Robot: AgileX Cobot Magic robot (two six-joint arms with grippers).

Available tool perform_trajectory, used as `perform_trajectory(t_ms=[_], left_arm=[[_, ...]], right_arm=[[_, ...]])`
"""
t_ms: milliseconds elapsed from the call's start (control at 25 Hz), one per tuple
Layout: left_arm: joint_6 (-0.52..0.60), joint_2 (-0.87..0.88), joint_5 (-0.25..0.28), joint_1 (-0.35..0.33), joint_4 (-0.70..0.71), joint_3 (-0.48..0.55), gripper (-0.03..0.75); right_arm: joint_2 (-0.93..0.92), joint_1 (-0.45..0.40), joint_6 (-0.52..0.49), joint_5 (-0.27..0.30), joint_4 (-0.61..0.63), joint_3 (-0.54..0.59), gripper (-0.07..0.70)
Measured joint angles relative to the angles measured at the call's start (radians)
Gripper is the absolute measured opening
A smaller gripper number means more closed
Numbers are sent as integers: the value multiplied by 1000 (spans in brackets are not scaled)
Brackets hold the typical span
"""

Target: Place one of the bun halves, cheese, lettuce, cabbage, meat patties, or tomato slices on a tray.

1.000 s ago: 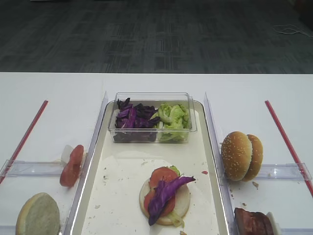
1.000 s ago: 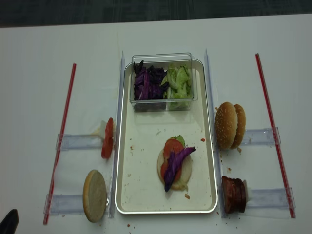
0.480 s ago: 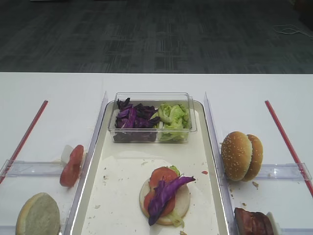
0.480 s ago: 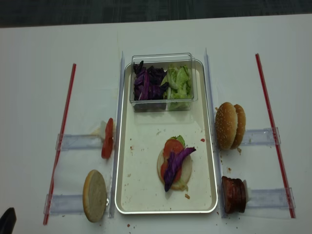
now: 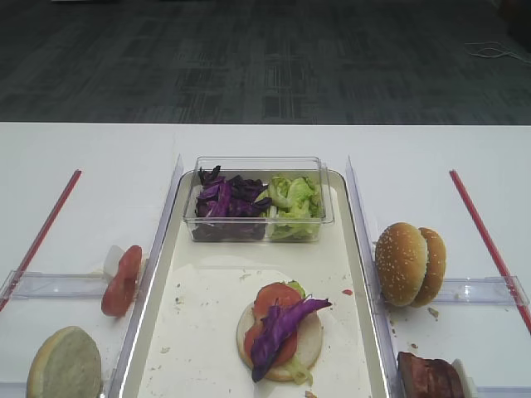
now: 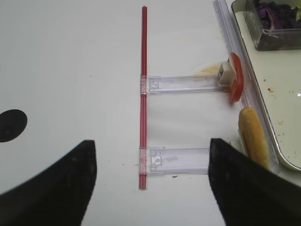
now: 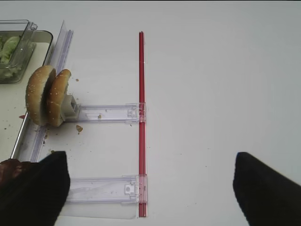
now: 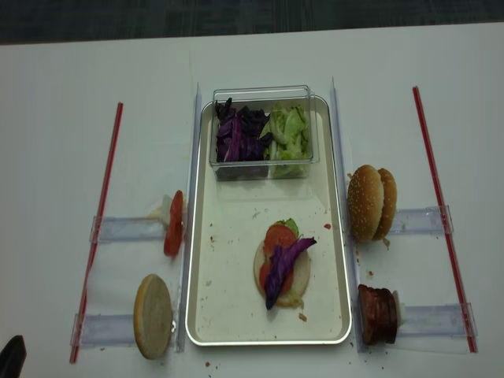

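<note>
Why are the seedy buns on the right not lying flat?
They are standing on edge. The two bun halves lean side by side against a small white stop on a clear plastic rail, their domed seeded tops facing the tray.

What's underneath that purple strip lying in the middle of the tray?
Under the cabbage strip lies a tomato slice, with lettuce peeking out behind, all on a pale bun half. The cabbage hides part of the tomato.

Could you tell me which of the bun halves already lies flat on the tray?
The pale bun half in the tray, under tomato and purple cabbage. The sesame bun halves stand on edge right of it, another to its left.
</note>
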Motion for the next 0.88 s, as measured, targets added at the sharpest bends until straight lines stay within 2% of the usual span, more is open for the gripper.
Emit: perform_trajectory(t_ms=[880], left_arm=[[-2,0,0,0,0,0,475]], right_arm=[[0,0,0,0,0,0,692]])
